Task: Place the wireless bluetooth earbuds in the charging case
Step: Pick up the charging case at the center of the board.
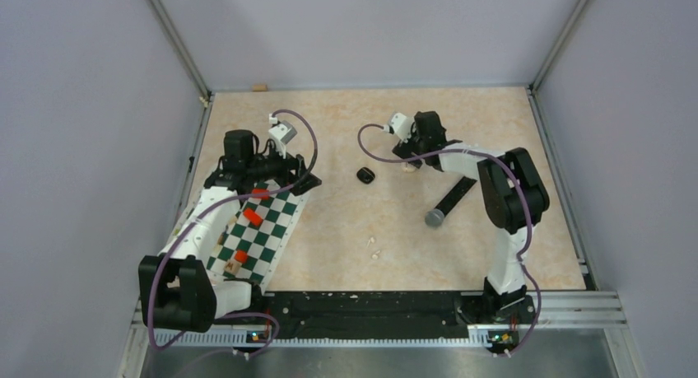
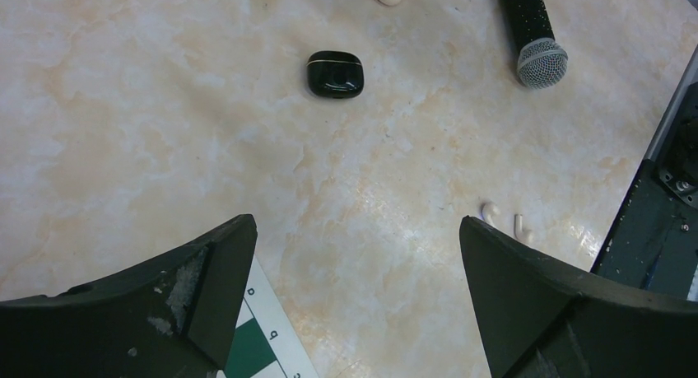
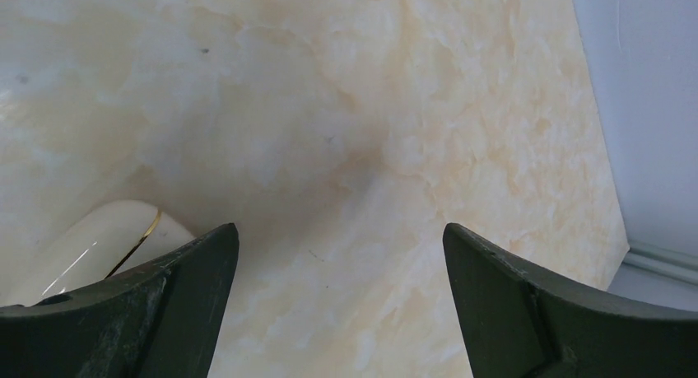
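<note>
A closed black charging case [image 1: 366, 175] lies mid-table; it also shows in the left wrist view [image 2: 335, 73]. A white case [image 1: 409, 168] lies just right of it, and shows partly behind the left finger in the right wrist view [image 3: 107, 242]. Two white earbuds [image 2: 491, 213] lie loose on the table, toward the near edge [image 1: 375, 247]. The black earbuds are not in view. My left gripper [image 1: 303, 174] [image 2: 358, 230] is open and empty over the chess mat's far corner. My right gripper [image 1: 409, 154] [image 3: 340, 234] is open and empty, low over the table beside the white case.
A black microphone [image 1: 449, 203] [image 2: 535, 32] lies right of the cases. A green-and-white chess mat [image 1: 259, 230] with red pieces lies at the left under my left arm. The black base rail [image 2: 650, 230] runs along the near edge. Grey walls enclose the table.
</note>
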`<move>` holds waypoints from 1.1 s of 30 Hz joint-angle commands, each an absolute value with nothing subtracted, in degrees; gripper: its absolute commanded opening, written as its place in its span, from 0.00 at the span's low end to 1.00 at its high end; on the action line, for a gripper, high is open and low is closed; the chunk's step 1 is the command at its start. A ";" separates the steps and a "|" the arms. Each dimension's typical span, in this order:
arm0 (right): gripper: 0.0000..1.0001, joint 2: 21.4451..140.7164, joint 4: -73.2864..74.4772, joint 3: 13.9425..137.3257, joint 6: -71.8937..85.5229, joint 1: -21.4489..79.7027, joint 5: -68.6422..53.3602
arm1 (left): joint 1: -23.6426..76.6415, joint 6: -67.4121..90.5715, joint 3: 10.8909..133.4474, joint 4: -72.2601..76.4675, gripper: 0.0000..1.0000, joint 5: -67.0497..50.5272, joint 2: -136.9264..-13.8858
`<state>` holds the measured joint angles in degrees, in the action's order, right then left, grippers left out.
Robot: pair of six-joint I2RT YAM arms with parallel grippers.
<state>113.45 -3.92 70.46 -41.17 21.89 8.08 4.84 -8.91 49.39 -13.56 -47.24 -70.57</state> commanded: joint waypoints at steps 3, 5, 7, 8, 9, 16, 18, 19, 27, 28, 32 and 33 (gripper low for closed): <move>0.93 107.84 -1.73 65.28 -51.11 22.92 1.60 | 4.57 -8.37 49.40 -11.42 0.99 -49.30 -70.14; 0.92 107.07 -0.73 64.53 -52.03 22.93 0.79 | 4.55 -8.17 49.41 -11.25 0.99 -49.43 -70.02; 0.92 106.44 -0.10 63.98 -52.19 22.91 -0.49 | 4.48 -8.03 49.32 -11.22 0.99 -49.66 -70.00; 0.92 106.12 -0.09 63.63 -52.27 22.89 -1.64 | 4.55 -7.96 49.33 -11.17 0.99 -49.75 -69.97; 0.92 105.70 1.25 63.23 -52.35 22.93 -2.68 | 4.49 -7.92 49.28 -11.01 0.99 -49.86 -69.95; 0.90 104.69 6.69 63.09 -52.72 24.90 -4.88 | 4.39 -7.57 49.23 -10.93 0.99 -50.01 -69.94; 0.90 104.39 6.94 63.04 -52.01 25.41 -5.16 | 4.33 -7.53 49.23 -10.91 0.99 -50.00 -69.87; 0.90 104.31 6.64 63.09 -51.24 25.62 -5.26 | 4.31 -7.56 49.23 -10.90 0.99 -49.99 -69.87; 0.90 104.35 7.34 65.05 -46.59 28.40 -4.69 | 4.22 -7.37 49.06 -10.75 0.99 -50.48 -69.68; 0.91 104.34 6.56 65.22 -45.62 28.69 -4.41 | 4.22 -7.32 49.05 -10.68 0.99 -50.53 -69.66; 0.92 103.80 9.92 68.71 -42.04 29.75 -6.58 | 4.13 -7.14 49.04 -10.66 0.99 -50.71 -69.69; 0.92 103.51 12.79 70.64 -41.42 29.75 -8.16 | 4.15 -7.15 48.98 -10.68 0.99 -50.75 -69.65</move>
